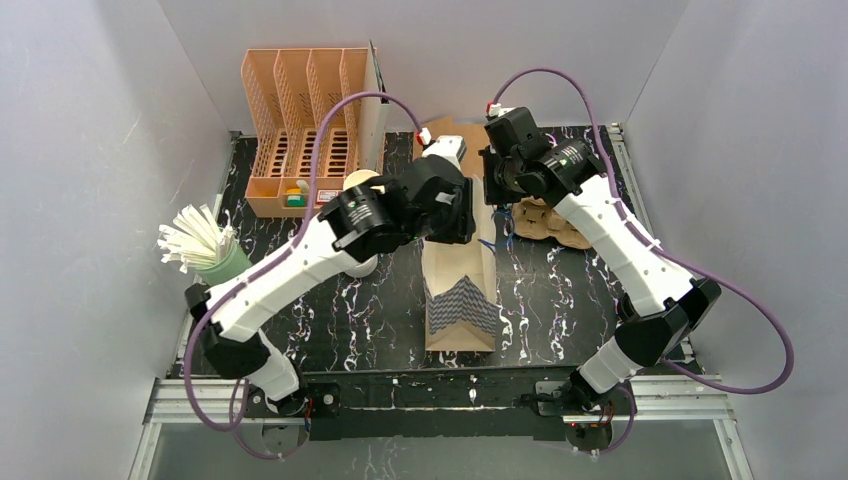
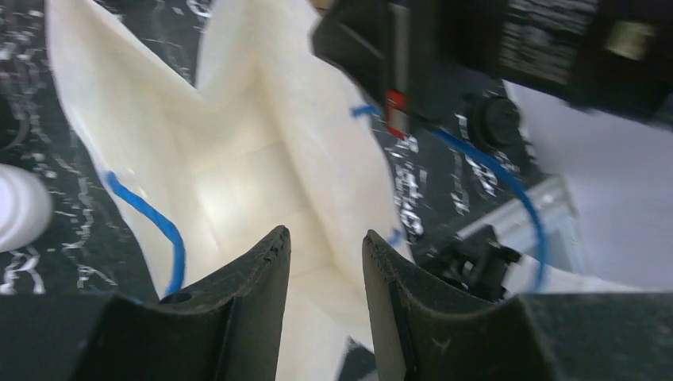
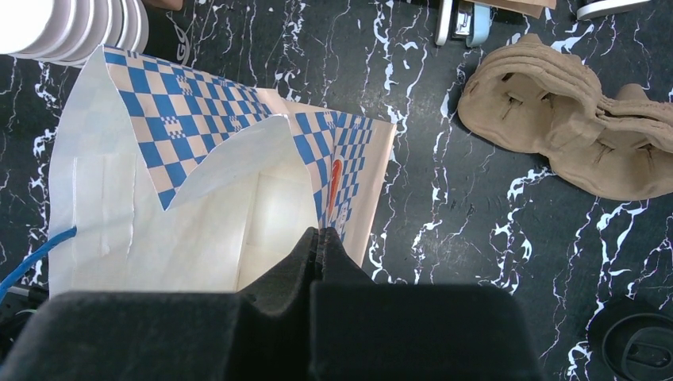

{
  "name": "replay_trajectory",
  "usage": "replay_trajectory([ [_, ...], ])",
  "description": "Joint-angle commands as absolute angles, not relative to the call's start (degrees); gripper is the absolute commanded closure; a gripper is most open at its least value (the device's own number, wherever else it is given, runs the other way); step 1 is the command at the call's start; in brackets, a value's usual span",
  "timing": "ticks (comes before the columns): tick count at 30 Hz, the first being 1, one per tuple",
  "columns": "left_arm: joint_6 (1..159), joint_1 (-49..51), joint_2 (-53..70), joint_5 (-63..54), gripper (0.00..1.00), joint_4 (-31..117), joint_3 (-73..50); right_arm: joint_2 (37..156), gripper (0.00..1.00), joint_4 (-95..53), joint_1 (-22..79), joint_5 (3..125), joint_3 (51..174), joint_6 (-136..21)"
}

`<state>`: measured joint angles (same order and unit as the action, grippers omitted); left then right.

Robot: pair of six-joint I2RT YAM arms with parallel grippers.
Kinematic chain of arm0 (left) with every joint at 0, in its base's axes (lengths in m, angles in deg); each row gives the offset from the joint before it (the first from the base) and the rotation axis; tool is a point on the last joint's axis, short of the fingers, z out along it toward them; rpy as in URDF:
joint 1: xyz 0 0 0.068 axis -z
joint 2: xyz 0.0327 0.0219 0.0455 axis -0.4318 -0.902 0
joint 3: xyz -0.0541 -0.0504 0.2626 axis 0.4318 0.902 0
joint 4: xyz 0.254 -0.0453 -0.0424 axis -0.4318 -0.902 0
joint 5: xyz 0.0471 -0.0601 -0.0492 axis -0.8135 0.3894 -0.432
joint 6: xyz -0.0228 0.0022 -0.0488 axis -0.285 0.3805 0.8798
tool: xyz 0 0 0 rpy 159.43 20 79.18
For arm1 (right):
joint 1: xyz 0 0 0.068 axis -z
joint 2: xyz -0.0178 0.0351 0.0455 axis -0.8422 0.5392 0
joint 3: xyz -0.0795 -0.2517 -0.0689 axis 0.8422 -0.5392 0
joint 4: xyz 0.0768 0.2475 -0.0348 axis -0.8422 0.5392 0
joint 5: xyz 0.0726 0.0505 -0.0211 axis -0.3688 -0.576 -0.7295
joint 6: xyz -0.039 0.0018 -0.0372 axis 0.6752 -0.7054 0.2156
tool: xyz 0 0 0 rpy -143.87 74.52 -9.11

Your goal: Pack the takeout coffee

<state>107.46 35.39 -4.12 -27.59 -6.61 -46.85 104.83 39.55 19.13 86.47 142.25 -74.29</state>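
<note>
Your right pincer (image 3: 321,238) is pressed tight together, tips right at the rim of the blue-checked paper bag (image 3: 190,103). It looks like it's pinching the bag's side wall there, but its own fingers cover the contact, so take that as likely, not certain. Your left pincer (image 2: 325,238) is part spread over the bag's mouth, and only the bag's white inside shows through the gap between its fingers (image 2: 254,294). A blue handle (image 2: 155,222) loops up just left of that pincer. The white cup (image 2: 20,206) sits on the black marble table (image 3: 444,198) off to the left pincer's left, outside the bag; it's cropped and blurred, so lid detail is unclear. The brown pulp tray (image 3: 555,119) lies flat on the table to the right of the right pincer, near the bag but not touching it, with the bag between tray and cup. A black round lid (image 3: 643,345) lies nearer and further right of that pincer. The green cup of straws (image 1: 205,250) stands well left of the left pincer, with the orange rack (image 1: 305,120) beyond it.
</note>
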Motion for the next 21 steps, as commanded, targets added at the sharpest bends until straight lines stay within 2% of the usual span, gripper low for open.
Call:
replay_trajectory([
  [1, 103.91, 35.48, -6.24, -40.99, 0.61, -12.63, -52.09, 102.41, 0.99, 37.47, 19.49, 86.98, 142.30, -73.79],
  [7, 105.34, 35.50, -8.65, -54.77, 0.57, -20.96, -55.07, 102.67, 0.99, 37.69, 19.41, 87.09, 142.56, -73.61],
  [13, 106.42, 35.42, -4.61, -57.61, 0.50, -21.02, -51.21, 102.93, 0.99, 37.47, 19.48, 87.14, 142.50, -73.52],
  [21, 106.81, 33.78, -5.97, -57.58, 0.45, -22.16, -48.69, 103.28, 0.99, 37.16, 19.56, 86.56, 142.61, -73.52],
])
